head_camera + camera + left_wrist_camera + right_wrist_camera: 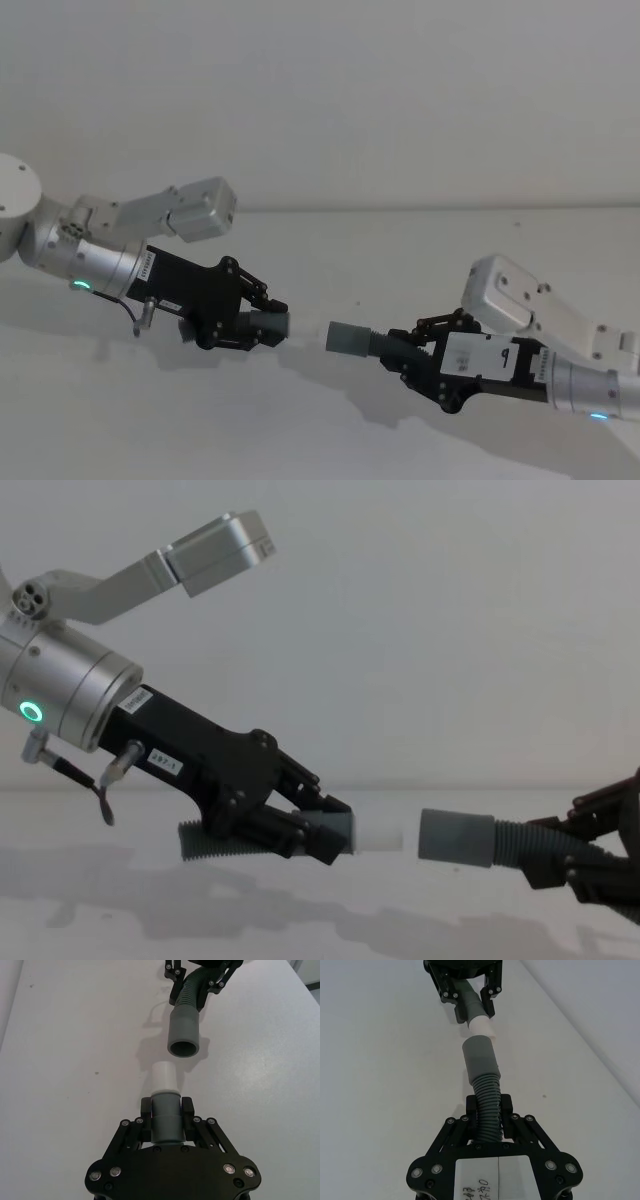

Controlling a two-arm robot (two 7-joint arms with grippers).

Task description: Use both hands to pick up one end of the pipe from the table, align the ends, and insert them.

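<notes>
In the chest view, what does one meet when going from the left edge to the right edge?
left gripper → white end → grey cuff → ribbed hose → right gripper

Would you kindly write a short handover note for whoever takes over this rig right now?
The left gripper is shut on the white-tipped hose piece, held off the table.
The right gripper is shut on the ribbed hose piece behind its open grey cuff, also lifted.
Done: both pieces are picked up. The white tip faces the cuff's mouth, roughly in line, with a gap between them.
To do: close the gap and push the tip into the cuff.
</notes>
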